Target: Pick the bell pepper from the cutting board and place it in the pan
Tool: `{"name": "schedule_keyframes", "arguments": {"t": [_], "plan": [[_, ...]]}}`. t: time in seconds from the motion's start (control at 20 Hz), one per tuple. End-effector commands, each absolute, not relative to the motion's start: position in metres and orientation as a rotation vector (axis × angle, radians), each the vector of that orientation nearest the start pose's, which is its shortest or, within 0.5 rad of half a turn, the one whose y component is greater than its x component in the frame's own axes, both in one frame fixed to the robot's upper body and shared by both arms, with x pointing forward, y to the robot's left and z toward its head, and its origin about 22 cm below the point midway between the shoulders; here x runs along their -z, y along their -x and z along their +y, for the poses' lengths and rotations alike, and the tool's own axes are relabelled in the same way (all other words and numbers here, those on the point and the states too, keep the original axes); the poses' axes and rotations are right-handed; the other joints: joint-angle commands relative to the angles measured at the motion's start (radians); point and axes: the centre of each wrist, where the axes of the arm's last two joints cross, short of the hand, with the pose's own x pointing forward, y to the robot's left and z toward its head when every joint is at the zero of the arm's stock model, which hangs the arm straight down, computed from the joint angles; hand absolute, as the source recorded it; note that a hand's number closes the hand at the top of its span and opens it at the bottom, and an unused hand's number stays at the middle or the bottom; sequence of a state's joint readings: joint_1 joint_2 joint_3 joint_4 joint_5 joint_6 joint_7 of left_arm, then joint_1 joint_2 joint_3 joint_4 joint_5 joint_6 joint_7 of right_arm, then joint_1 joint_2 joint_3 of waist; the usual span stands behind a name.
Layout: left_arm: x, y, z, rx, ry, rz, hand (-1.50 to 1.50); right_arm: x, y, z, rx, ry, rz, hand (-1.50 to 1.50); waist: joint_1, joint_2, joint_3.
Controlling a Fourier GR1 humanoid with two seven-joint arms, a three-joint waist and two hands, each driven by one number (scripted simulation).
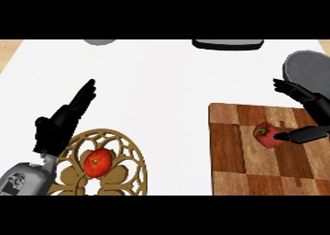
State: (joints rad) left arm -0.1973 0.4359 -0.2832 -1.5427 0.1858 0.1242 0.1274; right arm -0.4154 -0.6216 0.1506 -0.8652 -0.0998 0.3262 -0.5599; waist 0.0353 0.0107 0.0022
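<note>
Fingers of my right hand (310, 103) spread open, the thumb touching the red bell pepper (268, 135), which lies on the striped wooden cutting board (262, 174). Just beyond sits the round grey pan (313, 69). My left hand (59, 124) rests open, fingers straight, beside a tan openwork wooden trivet (130, 158) holding a red tomato (98, 162).

Bell pepper (268, 136) on cutting board (272, 151) (right side), pan (313, 73) behind it, tomato (98, 162) on trivet (130, 158) left.

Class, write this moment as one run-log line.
phase: reaching | right hand: open, thumb touching bell pepper | pepper: on cutting board | pan: behind board | left hand: open, resting
</note>
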Motion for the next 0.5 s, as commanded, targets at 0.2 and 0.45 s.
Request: {"name": "schedule_keyframes", "arguments": {"t": [0.2, 0.45], "plan": [[-0.052, -0.274, 0.258, 0.363, -0.081, -1.500, 0.00, -0.076, -0.350, -0.398, -1.113, 0.198, -1.477, -1.50, -0.013, -0.010, -0.003], [-0.047, -0.279, 0.241, 0.361, -0.088, -1.505, 0.00, -0.128, -0.379, -0.369, -1.410, 0.222, -1.239, -1.50, -0.011, -0.010, -0.005]]}}
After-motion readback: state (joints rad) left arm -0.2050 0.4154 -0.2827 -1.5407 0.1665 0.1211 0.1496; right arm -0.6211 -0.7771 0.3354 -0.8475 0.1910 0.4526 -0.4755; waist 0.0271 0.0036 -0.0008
